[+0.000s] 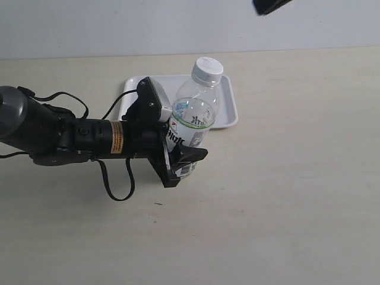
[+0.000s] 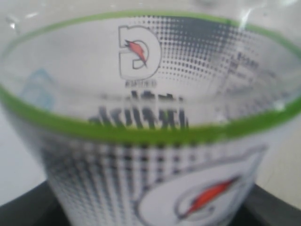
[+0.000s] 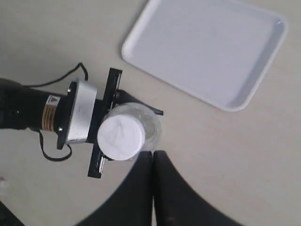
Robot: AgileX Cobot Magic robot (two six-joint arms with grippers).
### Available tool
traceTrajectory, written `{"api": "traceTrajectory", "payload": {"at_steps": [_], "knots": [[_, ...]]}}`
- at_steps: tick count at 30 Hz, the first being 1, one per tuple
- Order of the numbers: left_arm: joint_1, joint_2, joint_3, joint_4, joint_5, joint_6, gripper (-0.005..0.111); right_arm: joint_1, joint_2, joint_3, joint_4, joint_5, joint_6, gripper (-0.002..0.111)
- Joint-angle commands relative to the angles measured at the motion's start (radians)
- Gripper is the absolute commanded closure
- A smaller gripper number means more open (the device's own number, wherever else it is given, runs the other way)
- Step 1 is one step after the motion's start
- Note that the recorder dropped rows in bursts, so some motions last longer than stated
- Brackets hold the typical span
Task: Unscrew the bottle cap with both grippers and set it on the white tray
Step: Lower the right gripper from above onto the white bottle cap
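The bottle cap (image 1: pixel 208 69) sits on the bottle (image 1: pixel 193 122), which the left tool (image 1: pixel 180 155) clamps; the right tool (image 3: pixel 153 162), pinched shut and empty, seemingly hovers above, so unscrewing and the white tray (image 1: pixel 228 116) are both yet to come.

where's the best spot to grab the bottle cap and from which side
The bottle cap is probably best taken by its round side wall, coming straight down from above and pinching opposite sides. The bottle stands upright in the left gripper, so the cap is topmost and clear all round.
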Motion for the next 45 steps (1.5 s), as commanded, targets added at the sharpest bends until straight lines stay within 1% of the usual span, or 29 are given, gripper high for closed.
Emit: {"api": "traceTrajectory", "payload": {"at_steps": [1,2,4,6,7,17,24,29,45], "knots": [[-0.003,-0.004,-0.001,0.005,0.026,0.021,0.106,0.106,0.08,-0.009,-0.093,0.005,0.021,0.092],[-0.003,-0.004,-0.001,0.005,0.026,0.021,0.106,0.119,0.088,-0.009,-0.101,0.005,0.021,0.088],[-0.003,-0.004,-0.001,0.005,0.026,0.021,0.106,0.171,0.122,-0.009,-0.105,0.005,0.021,0.059],[-0.003,-0.004,-0.001,0.005,0.026,0.021,0.106,0.197,0.137,-0.009,-0.108,0.005,0.021,0.043],[-0.003,-0.004,-0.001,0.005,0.026,0.021,0.106,0.201,0.139,-0.009,-0.112,0.005,0.021,0.042],[-0.003,-0.004,-0.001,0.01,0.029,0.021,0.106,0.202,0.139,-0.009,-0.166,0.001,0.053,0.042],[-0.003,-0.004,-0.001,0.012,0.029,0.021,0.106,0.202,0.139,-0.009,-0.169,-0.027,0.053,0.047],[-0.003,-0.004,-0.001,0.012,0.029,0.021,0.106,0.202,0.139,-0.009,-0.169,-0.062,0.043,0.047],[-0.003,-0.004,-0.001,0.015,0.029,0.016,0.106,0.202,0.154,-0.009,-0.169,-0.039,0.036,0.047]]}}
